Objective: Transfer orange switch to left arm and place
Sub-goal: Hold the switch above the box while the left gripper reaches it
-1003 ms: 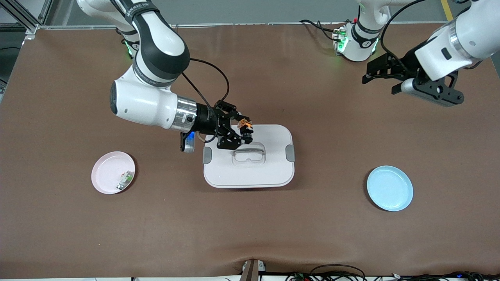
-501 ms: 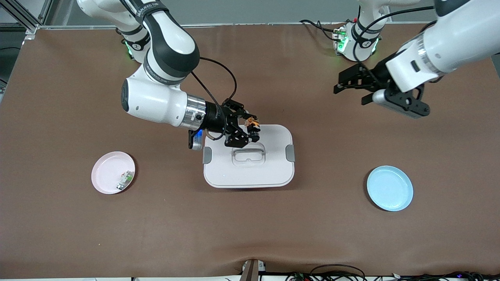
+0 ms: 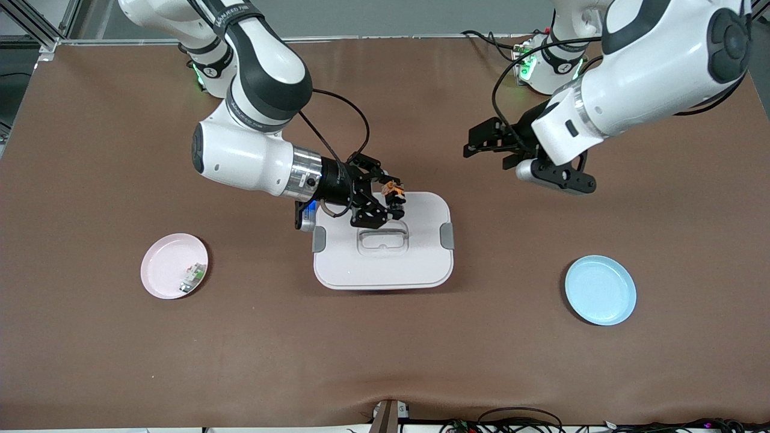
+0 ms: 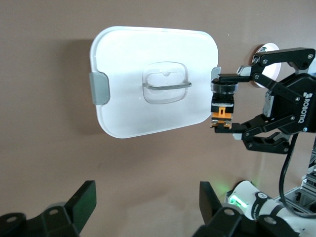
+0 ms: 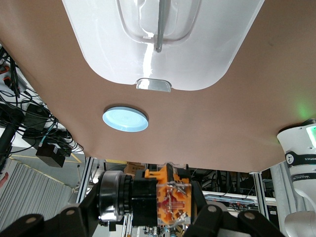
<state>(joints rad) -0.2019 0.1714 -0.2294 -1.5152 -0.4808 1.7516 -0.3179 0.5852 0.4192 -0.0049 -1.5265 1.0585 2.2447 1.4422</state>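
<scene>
My right gripper (image 3: 394,199) is shut on the orange switch (image 3: 393,190), a small black part with an orange end, and holds it in the air over the edge of the white box (image 3: 385,270) that lies farther from the front camera. The switch also shows in the right wrist view (image 5: 158,200) and in the left wrist view (image 4: 222,106), pinched between the right gripper's fingers. My left gripper (image 3: 470,143) is open and empty, over bare table toward the left arm's end, apart from the box and the switch. Its fingers (image 4: 81,205) frame bare table.
A pink plate (image 3: 165,264) with a small green-and-white component (image 3: 192,276) lies toward the right arm's end. A blue plate (image 3: 600,290) lies toward the left arm's end, nearer the front camera. The box's grey latches and lid handle (image 3: 382,236) face up.
My left arm has swung in from its end of the table toward the box and the held switch. My right gripper has shifted slightly toward the left arm with the switch.
</scene>
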